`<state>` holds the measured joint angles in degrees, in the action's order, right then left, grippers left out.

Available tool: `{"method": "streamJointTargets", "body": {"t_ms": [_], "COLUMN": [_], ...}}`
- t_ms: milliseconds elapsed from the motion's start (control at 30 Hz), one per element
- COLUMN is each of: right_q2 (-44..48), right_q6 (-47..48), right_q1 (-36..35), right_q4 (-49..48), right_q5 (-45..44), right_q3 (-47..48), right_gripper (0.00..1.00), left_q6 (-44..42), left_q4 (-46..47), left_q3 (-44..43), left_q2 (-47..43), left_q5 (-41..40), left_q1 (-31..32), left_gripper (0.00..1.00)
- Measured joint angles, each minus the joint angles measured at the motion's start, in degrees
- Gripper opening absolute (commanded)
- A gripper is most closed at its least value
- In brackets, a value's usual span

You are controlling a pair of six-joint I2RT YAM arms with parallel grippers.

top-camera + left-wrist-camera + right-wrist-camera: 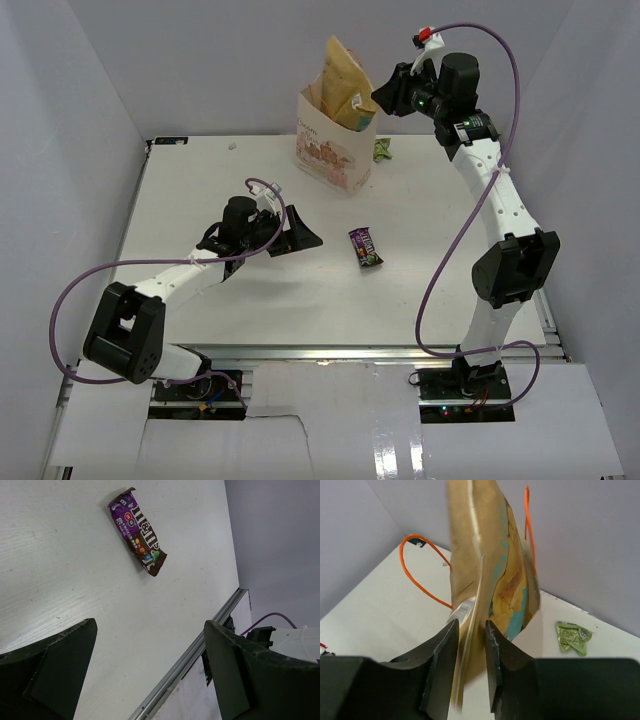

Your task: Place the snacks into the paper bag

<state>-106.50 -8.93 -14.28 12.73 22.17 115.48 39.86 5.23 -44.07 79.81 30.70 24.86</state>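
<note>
**Tan chip bag leaning in the paper bag's mouth, right claw at its side**

Tan and tall, the chip bag (343,85) stands on end in the upper middle of the top view. Its lower part is down inside the paper bag (335,152) and its top half pokes out. Its long axis is tilted, the top leaning left, but its lower end is in the opening, so I judge it only needs to drop.

My right claw (385,95) comes at it from the right. In the right wrist view the 2 fingers sit close on either side of the packet's edge. I cannot tell whether they pinch it or have let go.

My left claw (298,232) hangs low over the table at centre left with its jaws spread wide and nothing in them. The purple bar (366,247) lies flat just to its right, long axis running roughly up and down the frame. The left arm is much the nearer 1 for it.

A green packet (382,150) lies on the table just right of the paper bag.
</note>
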Motion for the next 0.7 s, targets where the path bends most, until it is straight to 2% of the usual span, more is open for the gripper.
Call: {"method": "streamJointTargets", "body": {"t_ms": [267, 467, 567, 700], "right_q2": [0.0, 0.1, 3.3, 11.6], "right_q6": [0.1, 2.9, 6.8, 15.6], "right_q1": [-0.1, 0.1, 1.1, 4.0], "right_q4": [-1.4, -1.5, -1.1, 3.3], "right_q5": [0.1, 3.8, 9.8, 15.2], "right_q3": [0.2, -0.1, -5.6, -20.4], "right_gripper": [0.43, 0.56, 0.59, 0.63], "left_q6": [0.0, 0.2, 0.9, 2.5], "left_q4": [0.0, -0.1, -0.7, -5.3], "left_q3": [0.0, -0.6, -4.1, -16.4], "left_q2": [-0.2, 0.5, 4.2, 15.3], "left_q5": [0.0, 0.0, -0.6, -5.0], "left_q1": [0.0, 0.0, 1.0, 6.5], "left_gripper": [0.98, 0.98, 0.98, 0.97]}}
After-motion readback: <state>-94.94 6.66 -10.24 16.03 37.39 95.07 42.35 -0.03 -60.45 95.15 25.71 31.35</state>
